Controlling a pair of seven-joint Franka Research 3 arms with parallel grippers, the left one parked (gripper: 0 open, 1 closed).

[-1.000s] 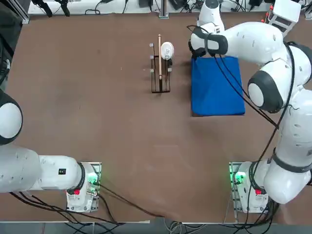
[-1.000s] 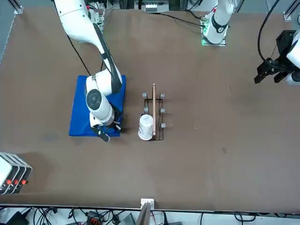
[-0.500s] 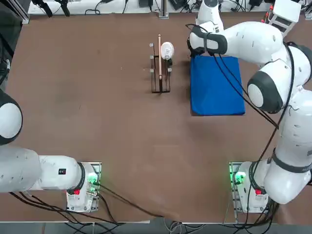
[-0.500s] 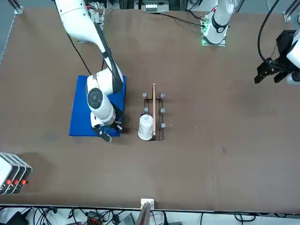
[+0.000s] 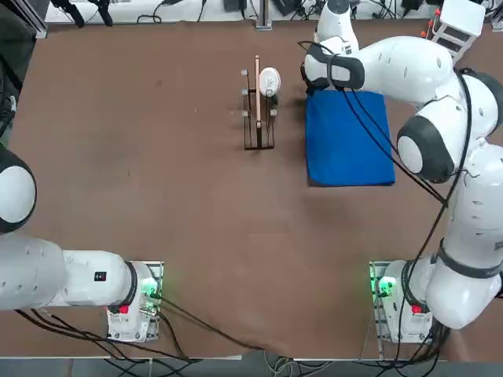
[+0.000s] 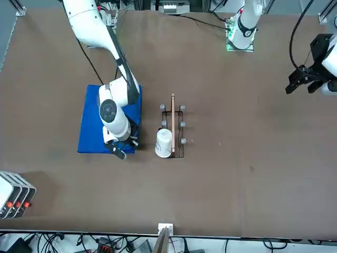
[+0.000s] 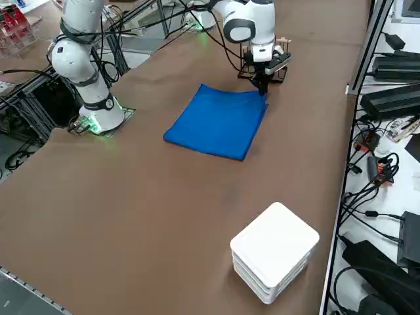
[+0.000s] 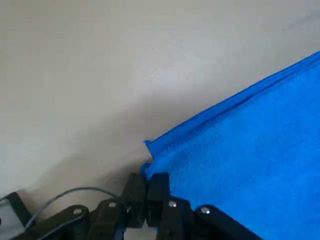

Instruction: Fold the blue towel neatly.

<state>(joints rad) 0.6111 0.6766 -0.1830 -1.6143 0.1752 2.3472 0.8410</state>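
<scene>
Blue towel (image 5: 349, 140) lengthwise toward robot's base.

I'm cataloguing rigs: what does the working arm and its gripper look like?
The right arm has glossy white rounded shells with dark grey joint bands, black cables strung along it, and a green-lit base. The right gripper is black, with two small fingers.

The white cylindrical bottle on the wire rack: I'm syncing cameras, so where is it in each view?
Top view: white cylindrical bottle, upper centre, left of the blue towel.
Front view: lower centre, right of the towel.
Right side view: hidden behind the right gripper.
Right wrist view: not in it.
Shared landmark: the towel.
</scene>
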